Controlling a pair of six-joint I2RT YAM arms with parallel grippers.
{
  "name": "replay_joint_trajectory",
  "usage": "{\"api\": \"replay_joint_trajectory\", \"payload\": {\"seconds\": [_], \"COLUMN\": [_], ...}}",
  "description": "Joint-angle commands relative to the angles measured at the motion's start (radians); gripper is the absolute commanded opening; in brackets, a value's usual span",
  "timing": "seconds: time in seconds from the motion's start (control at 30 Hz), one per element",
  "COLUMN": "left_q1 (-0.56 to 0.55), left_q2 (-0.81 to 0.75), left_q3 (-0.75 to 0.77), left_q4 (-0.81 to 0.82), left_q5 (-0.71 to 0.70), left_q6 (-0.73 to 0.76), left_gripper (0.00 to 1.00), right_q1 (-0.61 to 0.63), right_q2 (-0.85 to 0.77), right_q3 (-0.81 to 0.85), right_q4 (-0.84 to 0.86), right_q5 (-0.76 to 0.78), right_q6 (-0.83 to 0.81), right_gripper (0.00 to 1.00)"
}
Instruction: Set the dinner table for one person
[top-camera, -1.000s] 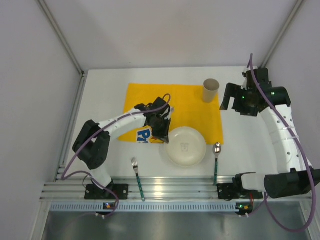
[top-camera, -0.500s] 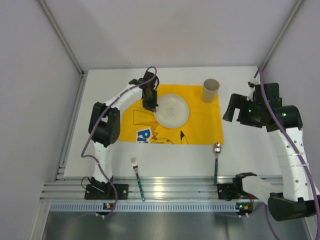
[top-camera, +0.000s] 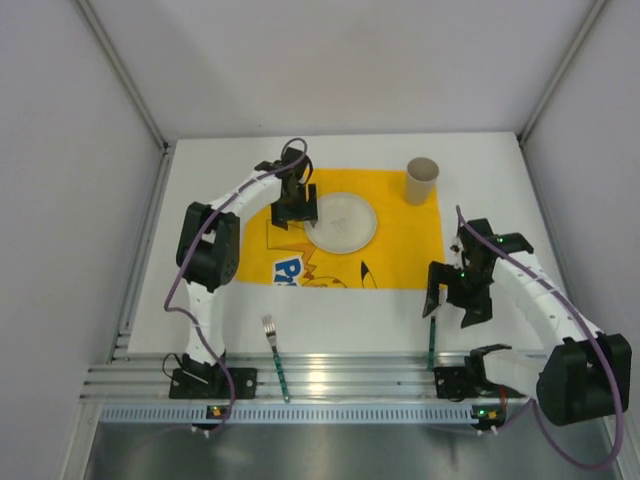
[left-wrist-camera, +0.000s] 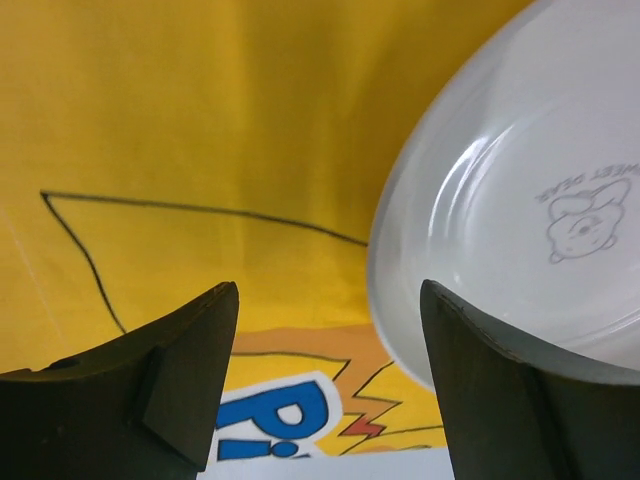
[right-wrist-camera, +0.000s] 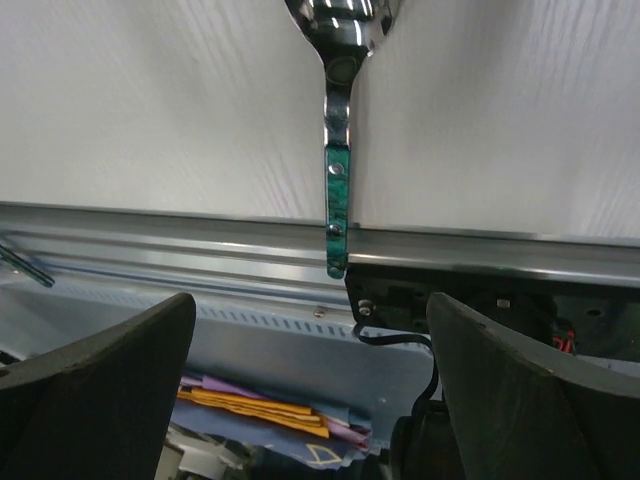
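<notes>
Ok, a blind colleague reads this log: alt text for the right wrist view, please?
A spoon with a green handle lies on the white dinner table, its handle end reaching over the aluminium rail. Dark fingers of the open right gripper fill the bottom corners.

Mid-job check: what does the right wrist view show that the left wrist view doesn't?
Only the right wrist view: the green-handled spoon, its handle end lying over the aluminium rail. Only the left wrist view: the white plate resting on the yellow placemat. Both: the camera's own claw at the bottom edge, right claw and left claw, each open and gripping nothing.
</notes>
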Motion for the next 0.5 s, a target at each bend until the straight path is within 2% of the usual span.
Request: {"api": "replay_joint_trajectory", "payload": {"seconds": [0.0,0.27,0.33,0.4,0.47], "left_q1": [0.006,0.007,0.007,0.007,0.009], "left_q2": [-0.136,-0.3,-0.321,-0.345,-0.363], "left_q3": [-0.082,-0.233,-0.242,-0.245,-0.241], "left_q4": [0.011,0.036,0.034,0.027,0.018], "left_q5": [-0.041,-0.053,-0.058,-0.061,-0.07], "left_q6": [-0.015,-0.031,-0.029,-0.023,-0.017], "left_gripper": [0.79,0.77,0.77,0.76,0.75], "right_q1": [0.042,0.196,0.213,0.221,0.222], "right_q2": [-0.01,0.085,0.155,0.209,0.275], "right_q3": [-0.061,-0.148,-0.161,-0.165,-0.176], "right_q4": [0.041,0.19,0.251,0.302,0.334], "right_q5": [-0.01,0.071,0.097,0.137,0.159], "right_q6": [0.068,0.213,0.22,0.22,0.216], "right_gripper": [1.0,1.0,0.95,0.86,0.7]}}
